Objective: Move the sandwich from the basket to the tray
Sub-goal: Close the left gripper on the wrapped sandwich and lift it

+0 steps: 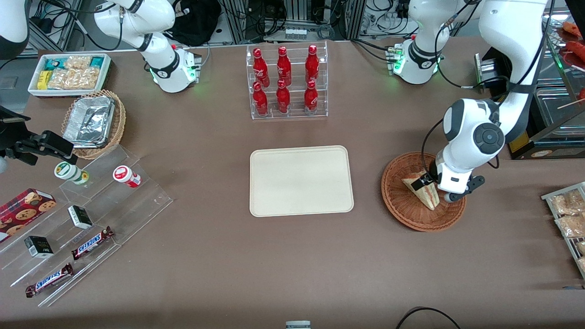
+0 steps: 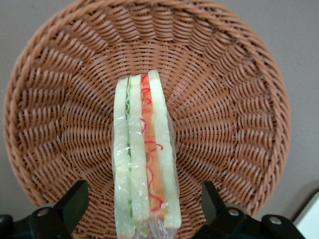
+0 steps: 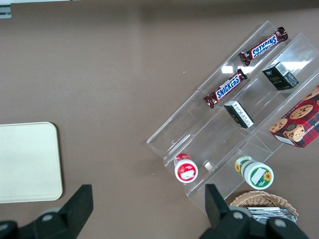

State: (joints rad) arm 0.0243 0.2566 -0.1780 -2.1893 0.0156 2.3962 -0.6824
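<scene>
The sandwich (image 1: 422, 191), a plastic-wrapped wedge of white bread, stands on edge in the reddish-brown wicker basket (image 1: 406, 217) toward the working arm's end of the table. In the left wrist view its cut side (image 2: 144, 149) shows red, orange and green layers against the basket's weave (image 2: 239, 99). My left gripper (image 1: 428, 185) is above the basket, open. From above, its two black fingers (image 2: 75, 199) line up astride the sandwich's wide end with a gap on each side. The cream-white tray (image 1: 301, 180) lies flat at the table's middle, beside the basket, with nothing on it.
A clear rack of red bottles (image 1: 287, 82) stands farther from the front camera than the tray. Toward the parked arm's end are a clear stepped shelf of snacks (image 1: 82, 219), a tan basket of foil trays (image 1: 93, 121) and a white bin of packets (image 1: 68, 73). Bagged snacks (image 1: 569, 214) lie near the basket.
</scene>
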